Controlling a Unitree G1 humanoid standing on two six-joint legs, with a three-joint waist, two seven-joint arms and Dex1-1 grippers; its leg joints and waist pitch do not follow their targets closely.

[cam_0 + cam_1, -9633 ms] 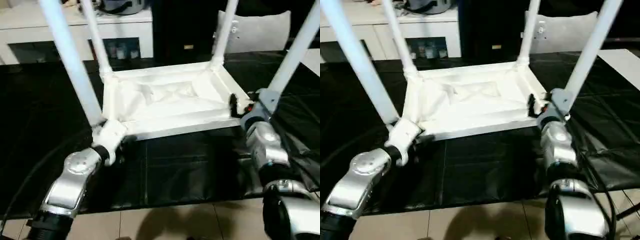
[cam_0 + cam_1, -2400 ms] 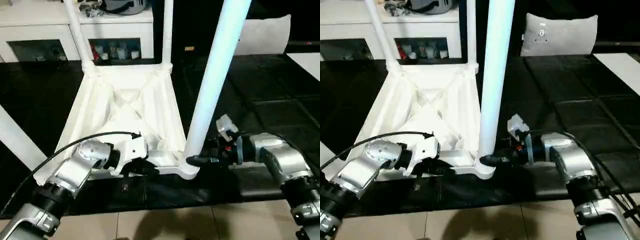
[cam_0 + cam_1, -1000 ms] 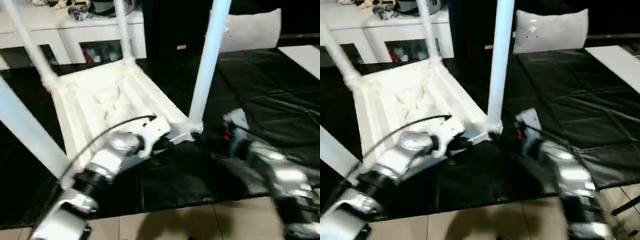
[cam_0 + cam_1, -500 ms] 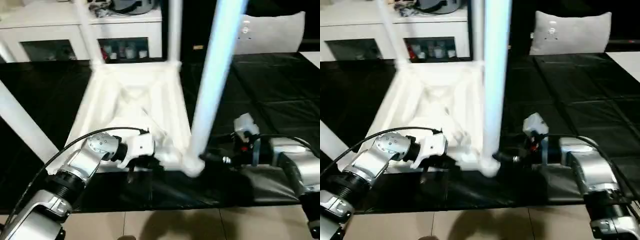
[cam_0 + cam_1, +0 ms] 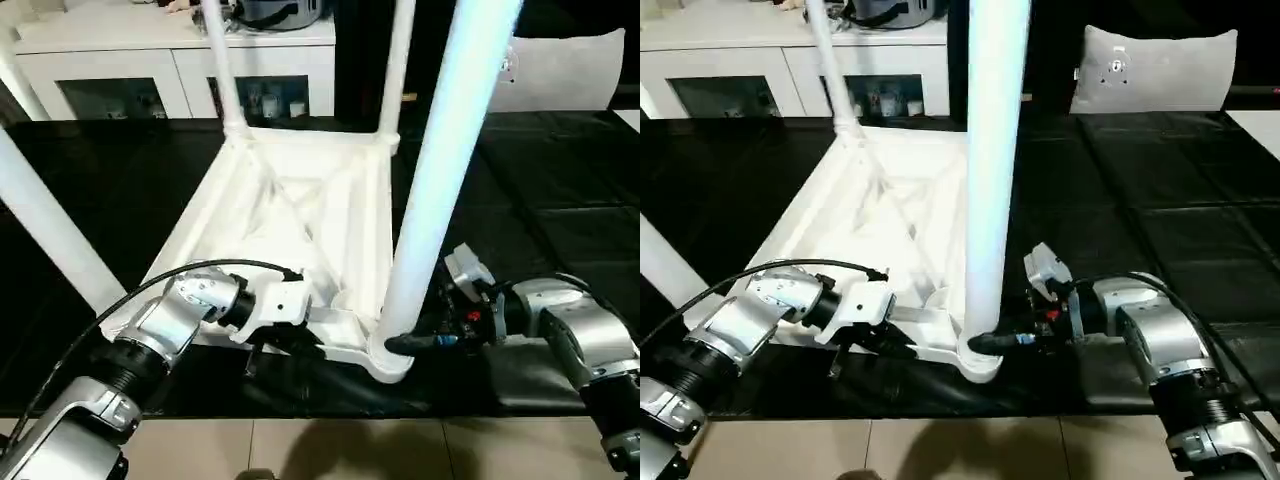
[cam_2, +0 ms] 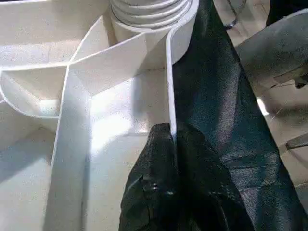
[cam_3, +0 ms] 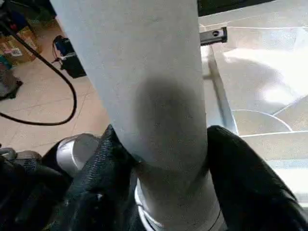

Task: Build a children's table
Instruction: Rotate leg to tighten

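I see the children's table [image 5: 300, 215] upside down on the black mat, 4 legs socketed. Left tool [image 6: 168, 159] clamps its rim; right tool [image 7: 163, 159] grips the near leg [image 5: 440, 180]. Flipping upright remains.

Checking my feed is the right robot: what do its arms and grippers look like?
Silver metal forearms with ribbed black cuffs. The left arm carries a white wrist housing and a looping black cable. The right gripper has black fingers behind a white block with red marks.
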